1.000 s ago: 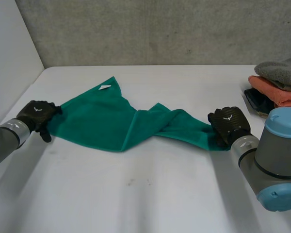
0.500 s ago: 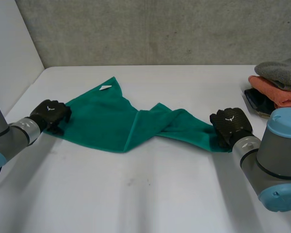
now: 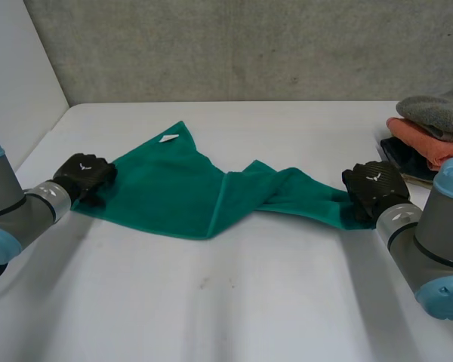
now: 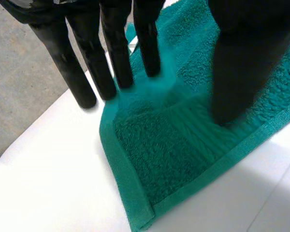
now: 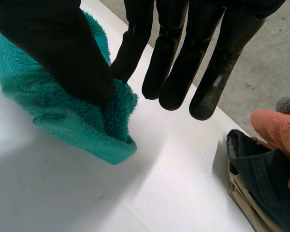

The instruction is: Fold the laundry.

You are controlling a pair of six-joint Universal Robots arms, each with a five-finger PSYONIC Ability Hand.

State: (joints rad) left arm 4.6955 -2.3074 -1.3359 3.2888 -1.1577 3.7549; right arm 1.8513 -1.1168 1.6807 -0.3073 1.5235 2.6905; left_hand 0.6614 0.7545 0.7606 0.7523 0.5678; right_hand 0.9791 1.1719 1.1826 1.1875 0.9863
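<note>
I have one green towel to fold, lying on the white table with one end just short of the pile of folded laundry and the rest stretching away from it, twisted over itself about halfway along. It is soft, light terry: it will sag and bunch and hold no shape, so I want it taken by the hemmed corners, where the cloth is firmest. My right hand is at the end nearest the pile, pinching a bunched bit of that end between thumb and first finger, the other fingers straight and clear of the cloth. My left hand is on the corner farthest from the pile, fingers straight, tips and thumb pressing the cloth flat; I judge it a press, not a grip. In the pile I count four pieces: grey, orange, dark blue, beige. One white label shows on the towel's far corner.
</note>
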